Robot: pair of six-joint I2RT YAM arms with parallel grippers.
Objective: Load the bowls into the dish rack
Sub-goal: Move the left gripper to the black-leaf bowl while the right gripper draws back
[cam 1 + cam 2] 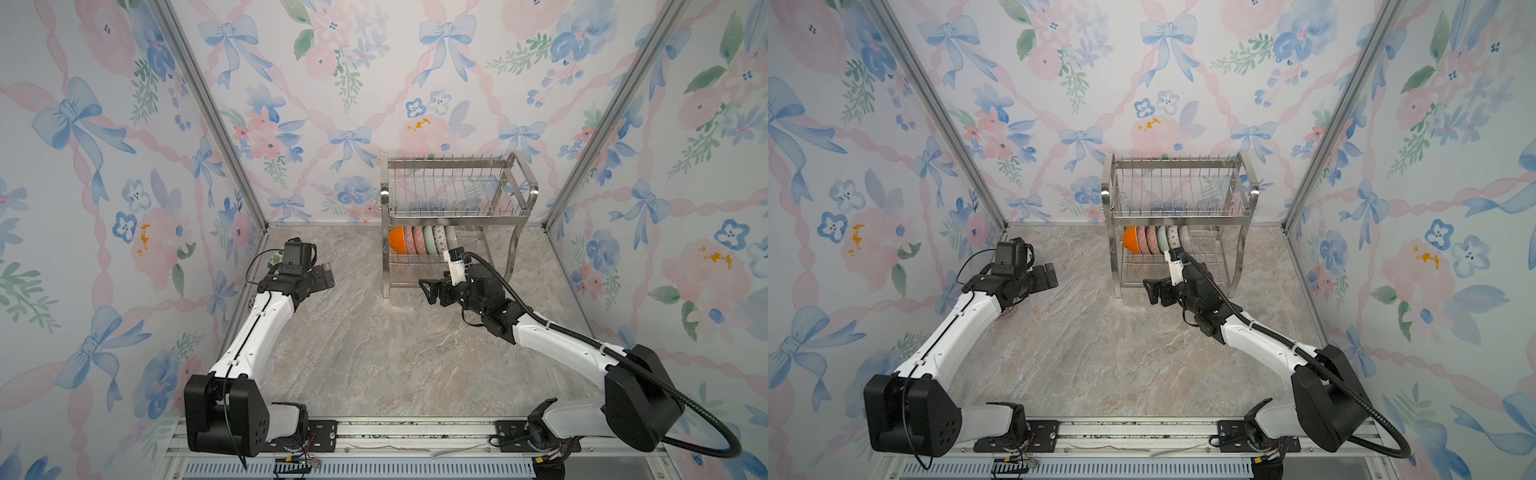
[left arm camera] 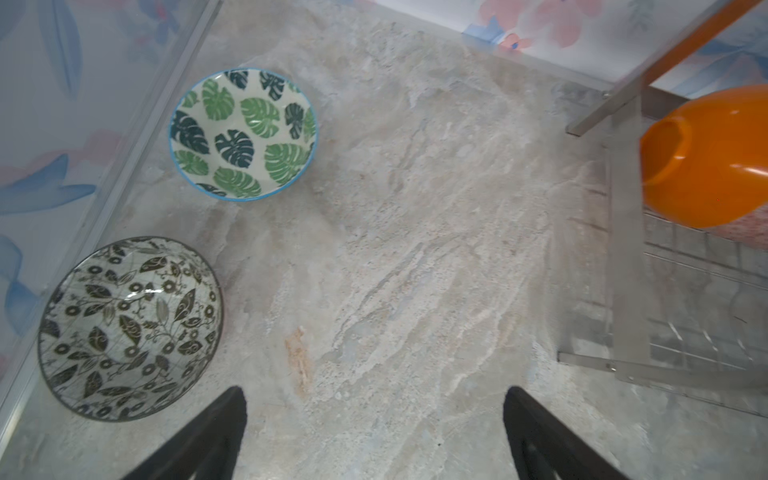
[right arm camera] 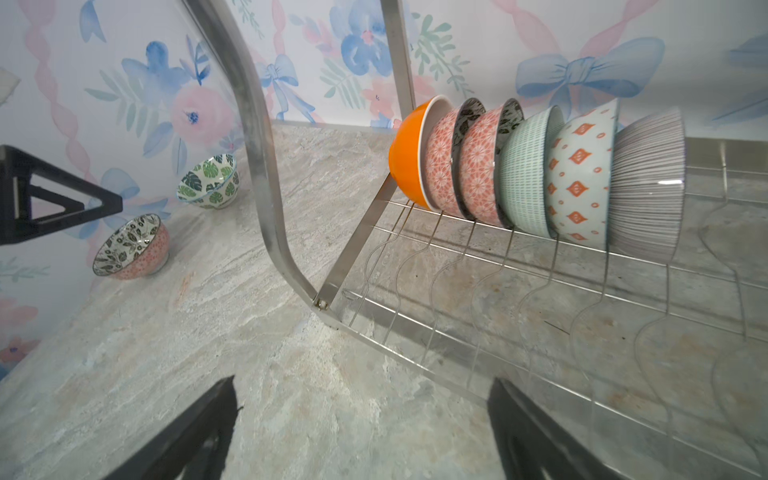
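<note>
The dish rack (image 1: pixel 449 215) stands at the back of the table. Several bowls stand on edge in its lower tier, from the orange bowl (image 3: pixel 409 162) to the purple-lined bowl (image 3: pixel 648 183). Its upper tier holds nothing. Two bowls sit upright by the left wall: a green-leaf bowl (image 2: pixel 243 135) and a dark-leaf bowl (image 2: pixel 131 328). My left gripper (image 2: pixel 374 392) hangs open above the table just beside these two, holding nothing. In front of the rack's lower tier, my right gripper (image 3: pixel 361 382) is open and empty, close to its front rail.
The rack's curved side leg (image 3: pixel 266 174) stands between my right gripper and the two loose bowls. Metal frame posts (image 1: pixel 216 116) and flowered walls close in the table on three sides. Marble tabletop (image 1: pixel 395 353) lies between the arms.
</note>
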